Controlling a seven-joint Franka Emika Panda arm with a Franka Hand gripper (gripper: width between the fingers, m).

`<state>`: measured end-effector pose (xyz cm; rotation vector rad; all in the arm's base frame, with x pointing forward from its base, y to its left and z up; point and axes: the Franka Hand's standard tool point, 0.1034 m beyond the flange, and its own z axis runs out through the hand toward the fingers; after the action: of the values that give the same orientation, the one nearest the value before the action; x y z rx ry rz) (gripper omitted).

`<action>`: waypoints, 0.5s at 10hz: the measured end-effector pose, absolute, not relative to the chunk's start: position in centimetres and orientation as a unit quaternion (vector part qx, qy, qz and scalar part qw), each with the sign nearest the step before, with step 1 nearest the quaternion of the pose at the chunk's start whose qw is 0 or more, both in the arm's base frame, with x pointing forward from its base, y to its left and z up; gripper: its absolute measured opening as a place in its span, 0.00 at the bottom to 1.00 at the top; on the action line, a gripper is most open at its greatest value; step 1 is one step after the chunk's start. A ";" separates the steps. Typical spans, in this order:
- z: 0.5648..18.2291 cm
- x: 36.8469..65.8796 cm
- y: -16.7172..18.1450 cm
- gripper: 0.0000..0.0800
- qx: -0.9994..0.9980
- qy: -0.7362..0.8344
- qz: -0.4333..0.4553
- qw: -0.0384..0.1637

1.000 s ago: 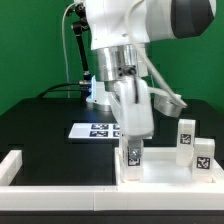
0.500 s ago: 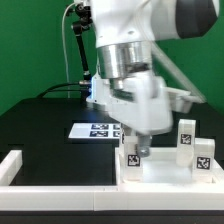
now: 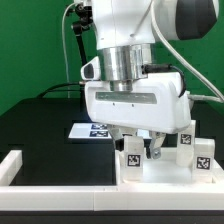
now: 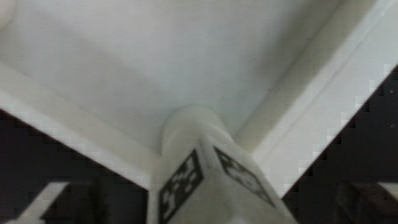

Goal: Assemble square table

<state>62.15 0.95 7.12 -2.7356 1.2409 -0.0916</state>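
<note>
1. A green wall backs a black table (image 3: 40, 125); low white fence bars (image 3: 60, 187) run along its near edge and turn up at the exterior view's left.
2. The marker board (image 3: 88, 130) lies flat behind the arm, partly hidden by the wrist housing; black cables hang behind it.
3. The white tabletop (image 3: 165, 172) sits at the near side toward the exterior view's right. Legs stand on or by it: one leg (image 3: 131, 152) below the gripper (image 3: 141, 150), two more legs (image 3: 186, 137) (image 3: 204, 155) further right.
4. The broad gripper body leaves the fingers visible below it in the exterior view — they stand open on either side of the leg, not gripping it. In the wrist view the tagged leg (image 4: 199, 160) rises centrally over the tabletop's pale surface, blurred.
5. Compared with a second ago, the wrist has turned: the hand's wide face now shows where its narrow side did.
6. Parts are smooth white plastic, blocky, with black-and-white tags — the tabletop has a raised rim.
</note>
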 end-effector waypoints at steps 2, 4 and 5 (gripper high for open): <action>7.7 62.8 1.0 0.81 -0.979 0.197 -0.037 0.032; 7.7 62.9 0.1 0.81 -0.988 0.147 -0.042 0.031; 7.6 62.9 0.2 0.81 -0.983 0.174 -0.041 0.032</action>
<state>62.90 0.19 7.64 -3.0287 0.5371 -0.1272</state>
